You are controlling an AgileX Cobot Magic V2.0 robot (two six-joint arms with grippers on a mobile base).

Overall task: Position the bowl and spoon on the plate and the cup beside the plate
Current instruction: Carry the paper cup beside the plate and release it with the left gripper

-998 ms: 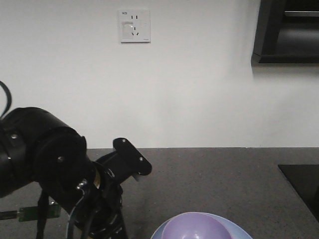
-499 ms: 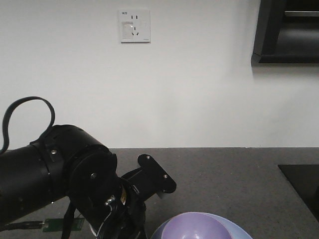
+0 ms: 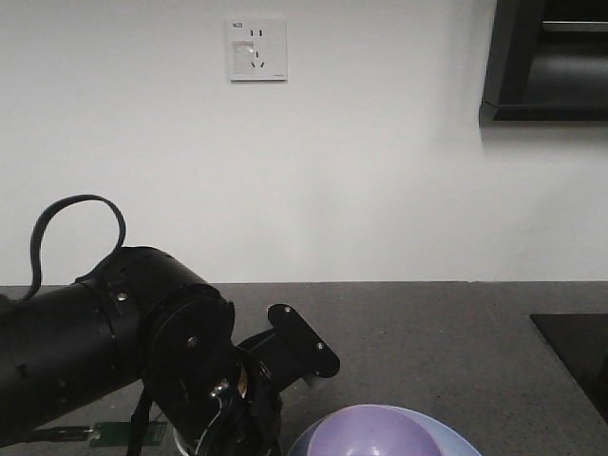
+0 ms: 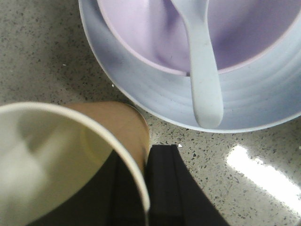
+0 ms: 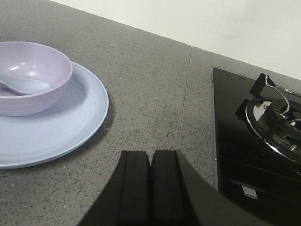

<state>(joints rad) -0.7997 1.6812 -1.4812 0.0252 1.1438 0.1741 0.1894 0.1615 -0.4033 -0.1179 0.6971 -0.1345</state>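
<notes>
Two grippers: left gripper (image 4: 141,188) clamped on cup (image 4: 70,160); right gripper (image 5: 150,188) fingers together, holding nothing
cup: just beside plate (image 4: 141,89)
bowl (image 4: 141,33): on plate
spoon (image 4: 202,61): in bowl, handle over rim

Even indoor light, soft shadows, one blurred close-up

In the left wrist view the cup (image 4: 61,160) sits so close that its rim is out of focus, and a bright patch of glare lies on the speckled surface (image 4: 263,174) at lower right. In the right wrist view the plate (image 5: 70,127) casts a soft shadow; the front view is slightly grainy.
</notes>
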